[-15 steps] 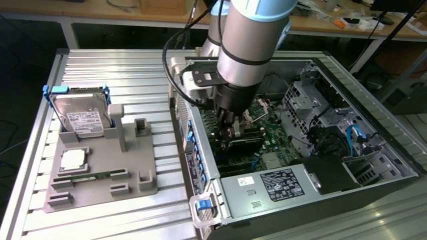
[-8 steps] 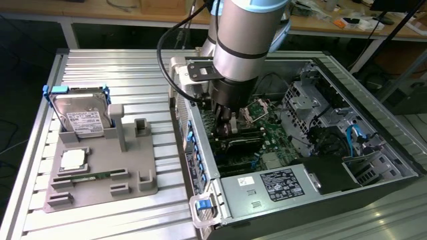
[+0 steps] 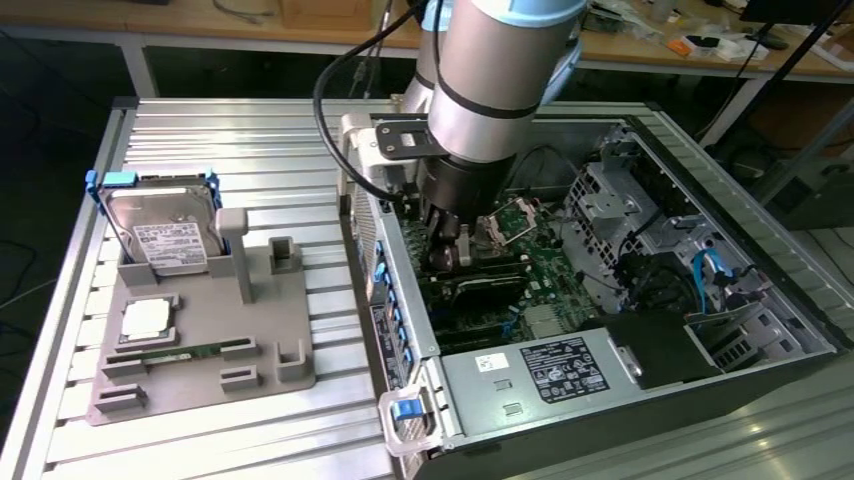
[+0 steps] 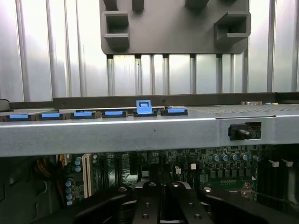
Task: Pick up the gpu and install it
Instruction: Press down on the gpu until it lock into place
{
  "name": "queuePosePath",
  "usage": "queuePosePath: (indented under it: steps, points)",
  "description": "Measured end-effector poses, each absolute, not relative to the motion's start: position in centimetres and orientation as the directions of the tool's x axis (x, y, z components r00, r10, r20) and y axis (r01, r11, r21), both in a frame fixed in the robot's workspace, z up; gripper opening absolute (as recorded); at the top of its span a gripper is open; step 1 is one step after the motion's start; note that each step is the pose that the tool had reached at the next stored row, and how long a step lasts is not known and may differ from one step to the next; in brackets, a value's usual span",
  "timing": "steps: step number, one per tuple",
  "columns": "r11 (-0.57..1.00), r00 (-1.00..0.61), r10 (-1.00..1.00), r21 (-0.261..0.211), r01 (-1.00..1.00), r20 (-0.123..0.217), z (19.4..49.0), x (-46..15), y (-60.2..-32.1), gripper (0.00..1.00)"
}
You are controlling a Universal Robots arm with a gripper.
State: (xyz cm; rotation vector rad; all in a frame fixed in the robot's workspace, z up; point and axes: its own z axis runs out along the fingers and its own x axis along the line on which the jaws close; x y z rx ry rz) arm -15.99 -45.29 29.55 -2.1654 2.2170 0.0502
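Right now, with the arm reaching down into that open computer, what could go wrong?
1. The shut hand sits deep in the computer case, just over the gpu; if the card is off its slot, pressing could strain the motherboard.
2. The arm's black cable loops beside the case's wall and might snag its edge.

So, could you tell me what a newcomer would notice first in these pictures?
The big silver arm reaches down into the open PC case, its claw shut low over the motherboard beside a dark card, probably the gpu. On the exterior view's left, a grey tray holds a blue-framed hard drive.
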Motion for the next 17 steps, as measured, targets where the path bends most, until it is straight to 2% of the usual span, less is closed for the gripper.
queuePosePath:
  steps: [10,17]
  points:
    - [0.026,-0.029,-0.998,0.054,-0.998,-0.056,29.9,-15.1,-45.3,0.11]
    - [0.027,-0.030,-0.998,0.064,-0.998,-0.050,31.0,-15.1,-45.3,0.11]
